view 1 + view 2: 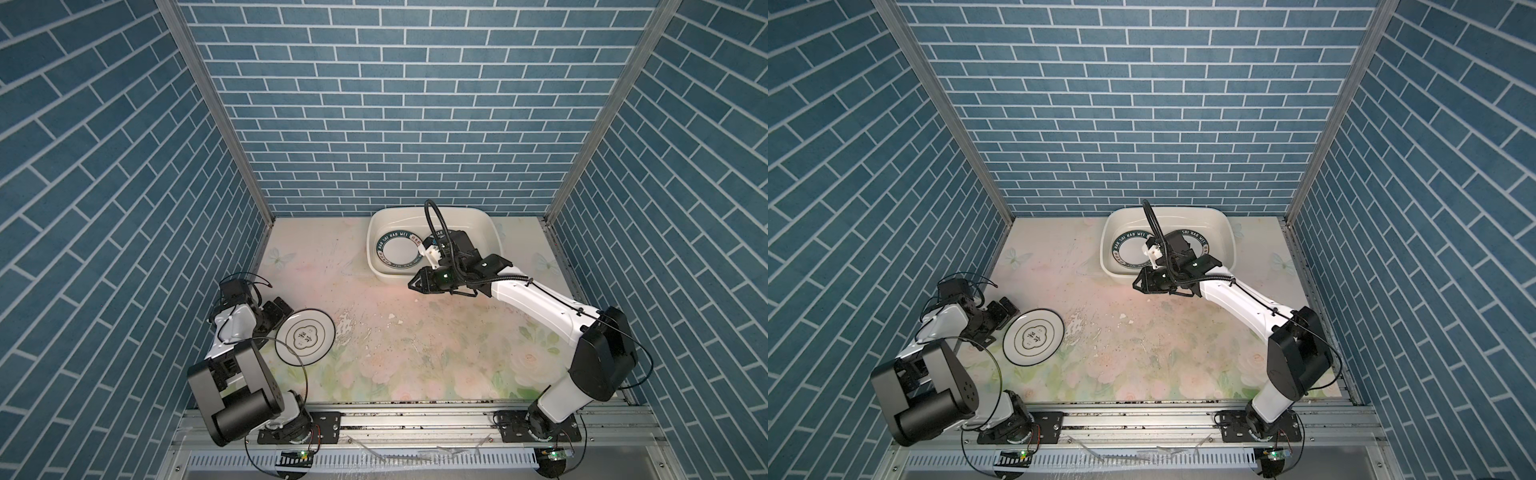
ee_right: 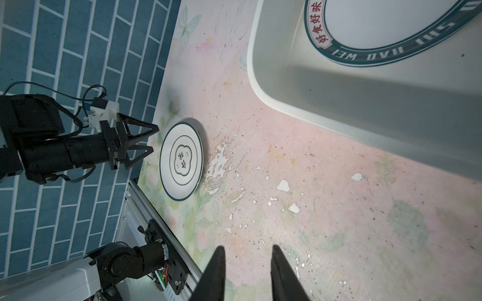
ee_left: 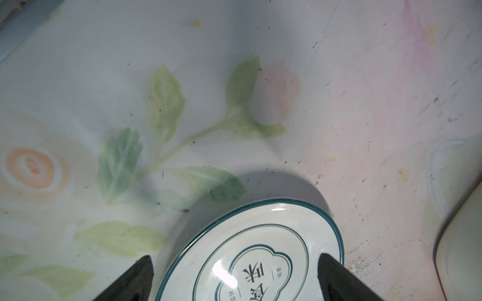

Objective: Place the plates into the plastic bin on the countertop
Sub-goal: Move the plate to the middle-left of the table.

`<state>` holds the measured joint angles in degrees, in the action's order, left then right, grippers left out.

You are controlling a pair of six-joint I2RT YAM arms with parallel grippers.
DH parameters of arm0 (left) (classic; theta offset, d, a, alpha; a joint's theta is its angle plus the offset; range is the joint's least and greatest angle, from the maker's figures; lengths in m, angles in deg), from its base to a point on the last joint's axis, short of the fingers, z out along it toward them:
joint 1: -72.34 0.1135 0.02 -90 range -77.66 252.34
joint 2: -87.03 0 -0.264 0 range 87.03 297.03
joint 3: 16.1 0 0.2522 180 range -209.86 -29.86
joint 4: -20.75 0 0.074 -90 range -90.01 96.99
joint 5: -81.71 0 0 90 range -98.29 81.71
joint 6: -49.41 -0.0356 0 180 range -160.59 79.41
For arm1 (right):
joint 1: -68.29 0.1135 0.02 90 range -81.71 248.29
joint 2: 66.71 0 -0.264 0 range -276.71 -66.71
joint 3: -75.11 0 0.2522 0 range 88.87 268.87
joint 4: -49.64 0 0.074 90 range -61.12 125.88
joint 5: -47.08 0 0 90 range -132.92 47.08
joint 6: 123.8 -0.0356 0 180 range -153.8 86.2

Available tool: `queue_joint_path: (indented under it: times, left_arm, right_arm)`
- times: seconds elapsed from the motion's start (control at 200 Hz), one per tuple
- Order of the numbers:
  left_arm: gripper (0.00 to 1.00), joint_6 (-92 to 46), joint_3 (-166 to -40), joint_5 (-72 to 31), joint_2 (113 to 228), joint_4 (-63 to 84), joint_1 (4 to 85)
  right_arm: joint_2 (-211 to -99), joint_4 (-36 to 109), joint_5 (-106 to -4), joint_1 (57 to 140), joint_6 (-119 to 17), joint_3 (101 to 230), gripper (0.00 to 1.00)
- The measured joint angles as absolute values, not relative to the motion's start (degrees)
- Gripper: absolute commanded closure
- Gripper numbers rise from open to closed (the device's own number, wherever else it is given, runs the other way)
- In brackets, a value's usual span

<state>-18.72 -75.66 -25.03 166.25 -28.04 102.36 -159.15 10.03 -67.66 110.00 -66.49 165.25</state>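
Plastic bin (image 1: pixel 369 245) (image 1: pixel 1104 245) sits at the far edge of the tabletop (image 1: pixel 415 345), right of centre, close to the blue brick-pattern back wall (image 1: pixel 374 124).

Inside the bin we see a teal lettered plate (image 1: pixel 401 253) (image 2: pixel 391 26) lying flat on the left half of the floor. Its rim reads "SHI HAO WEI", with a red-lettered label patch. In a top view a second teal lettered plate (image 1: pixel 1200 243) shows in the right half, mostly hidden by the right arm's wrist.

One plate is outside the bin. The cloud-emblem plate (image 1: pixel 305 334) (image 1: pixel 1033 337) (image 2: pixel 181 161) has a dark rim and is on the near left of the tabletop, well apart from the bin. A scuffed, flaking patch (image 1: pixel 345 328) lies just right of it.

Left claw (image 2: pixel 154 140) is at the left edge of this plate, spread wide with nothing gripped. The left wrist view shows the plate (image 3: pixel 247 255) framed between the two black fingers (image 3: pixel 130 281). We cannot tell whether they touch the rim.

Right claw (image 2: pixel 247 247) (image 1: pixel 413 284) is above bare tabletop just near the bin's near-left corner, pointing left. Its jaws stand a narrow gap apart and hold nothing. The right arm's wrist reaches over the bin's near wall (image 2: pixel 365 104).
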Motion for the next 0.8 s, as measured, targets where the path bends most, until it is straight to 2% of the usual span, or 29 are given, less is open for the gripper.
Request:
queue_joint_path:
  times: [0.455, 0.795]
  left_arm:
    - [0.00, -18.72, -74.33, -28.61, 171.32, -27.14, 102.40]
    - [0.00, -17.87, -72.89, -35.80, 171.43, -23.12, 101.27]
  right_arm:
    - [-159.55, 13.73, -67.11, 114.83, -69.51, 163.26, 0.70]
    - [-164.64, 20.90, -67.52, 118.33, -73.64, 160.22, 0.66]
